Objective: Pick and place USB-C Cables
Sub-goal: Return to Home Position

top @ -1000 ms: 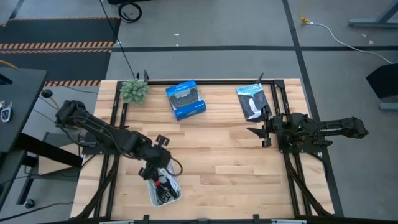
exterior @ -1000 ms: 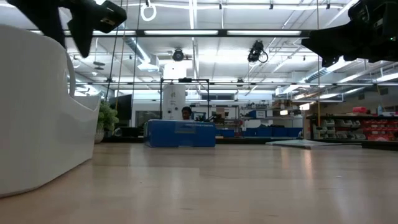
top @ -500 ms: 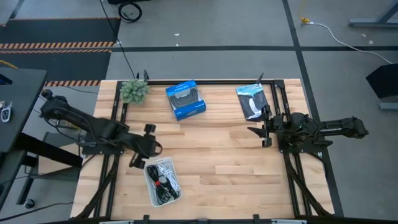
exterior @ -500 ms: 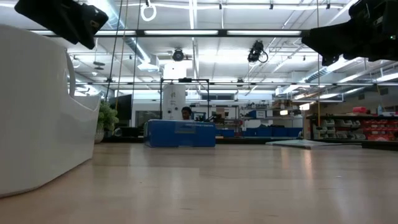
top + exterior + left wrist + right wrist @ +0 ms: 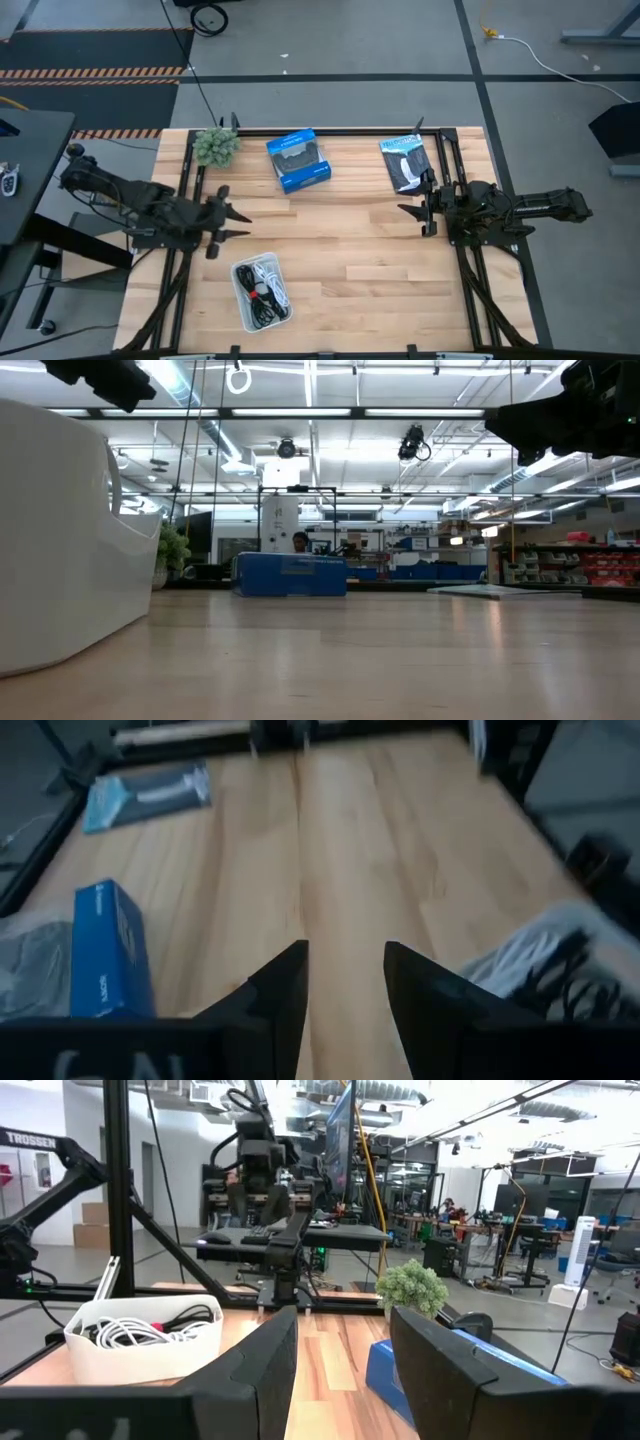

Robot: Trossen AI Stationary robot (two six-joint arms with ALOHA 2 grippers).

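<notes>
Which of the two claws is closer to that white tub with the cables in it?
The left. The left gripper hangs open close by the white bin's far-left corner; the right gripper sits open far across the table, near its right edge.

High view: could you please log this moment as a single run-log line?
left gripper open, empty, over table left side, apart from white bin | right gripper open, empty, right side | USB-C cables in bin

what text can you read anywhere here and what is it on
"TROSSEN": white letters on a dark bar, right wrist view.
Blue box: the print on top is too small to read, and the side lettering is blurred.
Black-and-blue packet: print too small to read.
</notes>
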